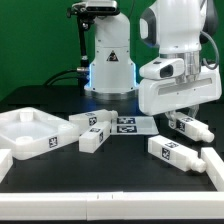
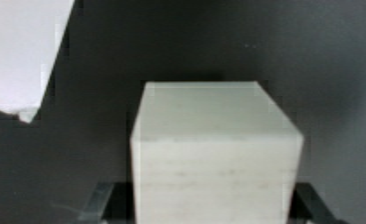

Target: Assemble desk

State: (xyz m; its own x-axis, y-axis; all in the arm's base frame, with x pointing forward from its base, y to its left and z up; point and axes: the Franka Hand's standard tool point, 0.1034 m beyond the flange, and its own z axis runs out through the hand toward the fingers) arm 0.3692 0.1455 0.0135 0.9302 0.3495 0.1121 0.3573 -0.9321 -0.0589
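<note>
On the black table (image 1: 60, 178), toward the exterior view's right, the gripper (image 1: 177, 117) hangs low over one end of a leg (image 1: 192, 128) that lies flat, its tags facing up and to the side. From the wrist view this leg (image 2: 215, 150) fills the middle as a plain white block running away from the camera, with the dark fingers (image 2: 105, 202) set one on each side of it, close against its flanks. The jaws are spread about as wide as the leg itself, but I cannot tell whether they truly press on it or only straddle it. Another leg (image 1: 168, 151) lies nearer the camera, just in front of the first and apart from it. Two more legs lie near the table's middle, the rear one (image 1: 88, 120) and the front one (image 1: 96, 139) side by side, both just beside the panel (image 1: 25, 140). That panel rests at the exterior view's left, rim upward, a corner socket showing, with no leg fitted in it. The marker board (image 1: 127, 123) lies flat between the middle legs and the gripper, before the arm base (image 1: 108, 65).
</note>
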